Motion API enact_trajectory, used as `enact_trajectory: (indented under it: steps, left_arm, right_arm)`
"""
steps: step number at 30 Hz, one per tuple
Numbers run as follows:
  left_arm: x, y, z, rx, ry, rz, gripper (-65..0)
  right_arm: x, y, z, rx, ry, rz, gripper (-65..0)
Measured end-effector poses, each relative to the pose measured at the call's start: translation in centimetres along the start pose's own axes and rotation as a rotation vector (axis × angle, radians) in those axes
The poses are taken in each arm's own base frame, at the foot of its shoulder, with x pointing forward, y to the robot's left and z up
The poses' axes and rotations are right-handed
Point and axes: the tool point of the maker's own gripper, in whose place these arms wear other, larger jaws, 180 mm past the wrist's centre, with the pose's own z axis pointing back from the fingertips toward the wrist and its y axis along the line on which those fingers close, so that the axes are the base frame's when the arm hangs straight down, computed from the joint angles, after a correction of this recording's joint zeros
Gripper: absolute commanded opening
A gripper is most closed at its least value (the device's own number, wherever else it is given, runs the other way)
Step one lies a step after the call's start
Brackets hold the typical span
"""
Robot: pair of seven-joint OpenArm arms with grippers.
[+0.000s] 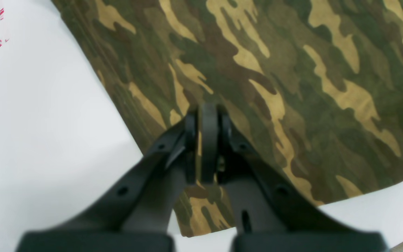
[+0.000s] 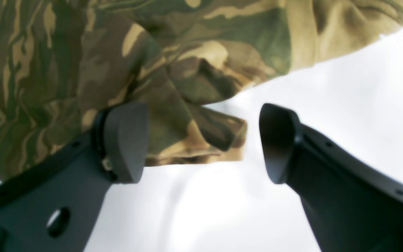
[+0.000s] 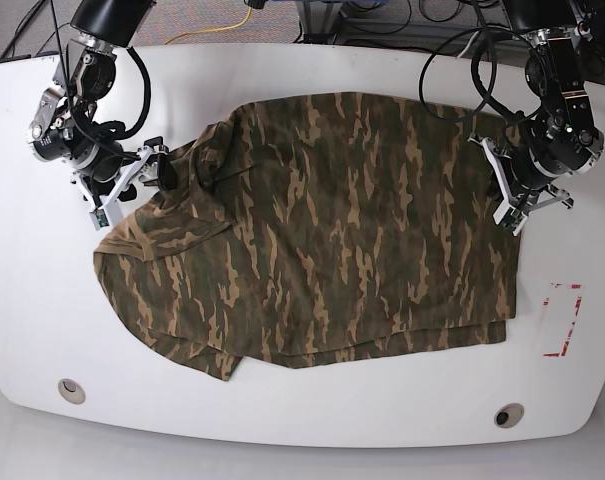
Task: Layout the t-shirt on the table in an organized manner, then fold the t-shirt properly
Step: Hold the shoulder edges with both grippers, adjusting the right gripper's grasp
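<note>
White tabletop (image 3: 302, 420) | t-shirt (image 3: 322, 230) spread across the middle, bunched near the left edge | left claw (image 1: 206, 140) shut and empty above the shirt | right claw (image 2: 201, 143) wide, crumpled sleeve (image 2: 201, 133) between its jaws

T-shirt (image 3: 332, 230): soft woven-looking cloth, matt, camouflage print, creased near one sleeve. Table (image 3: 302, 420): smooth white top, glossy, throwing reflections. Left gripper (image 1: 205, 140) and right gripper (image 2: 203, 141): dark grey plastic by appearance, matt, fingers (image 2: 126, 140) smooth-faced. Red outline mark (image 3: 562, 320): flat, tape-like
</note>
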Motion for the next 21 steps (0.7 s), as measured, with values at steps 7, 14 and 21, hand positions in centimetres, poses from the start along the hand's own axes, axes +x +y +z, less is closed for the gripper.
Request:
enact_trajectory:
  steps: [7,14,21]
  left_arm:
    - [0.0,0.0,0.0,0.0,0.0,0.0,-64.6]
    - [0.0,0.0,0.0,0.0,0.0,0.0,-64.6]
    - [0.1,0.0,0.0,0.001,-0.002,0.0,-64.6]
  right_arm:
    - [-2.1,0.6,0.1,0.025,0.049,-0.021,-21.2]
    - [-2.3,1.9,0.2,0.094,0.012,-0.059,-26.5]
    - [-2.6,2.5,-0.1,0.109,0.03,-0.045,-26.3]
